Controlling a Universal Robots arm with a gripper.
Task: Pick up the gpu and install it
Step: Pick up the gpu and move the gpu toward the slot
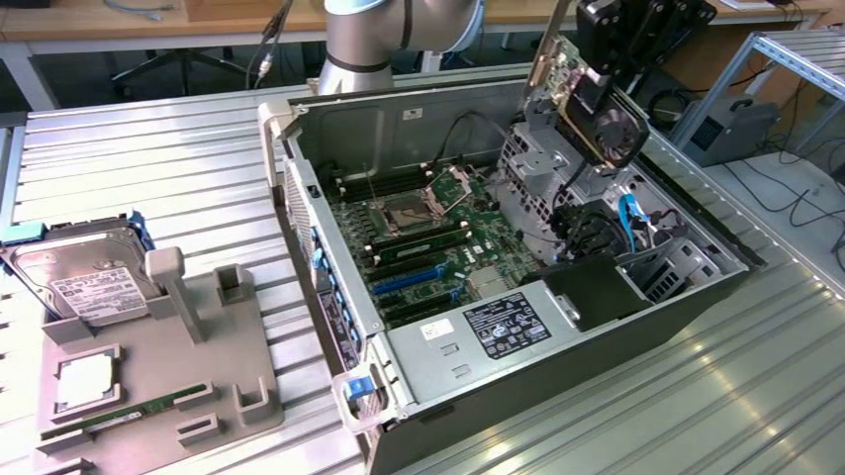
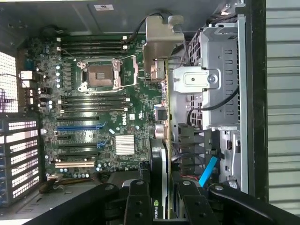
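While tool (image 2: 158, 199) grips gpu (image 1: 595, 109), exterior view shows hard drive (image 1: 86, 277).

We are finding an open computer case (image 1: 581, 391) lying on the ribbed tabletop (image 1: 145, 158), motherboard (image 1: 420, 237) exposed. At the exterior view's left, a gray fixture (image 1: 225, 346) is carrying a hard drive (image 1: 86, 282), a silver chip (image 1: 82, 381) and a green memory stick (image 1: 133, 409).

Lab: ribbed metal bench (image 1: 145, 168), opened PC (image 1: 383, 124).
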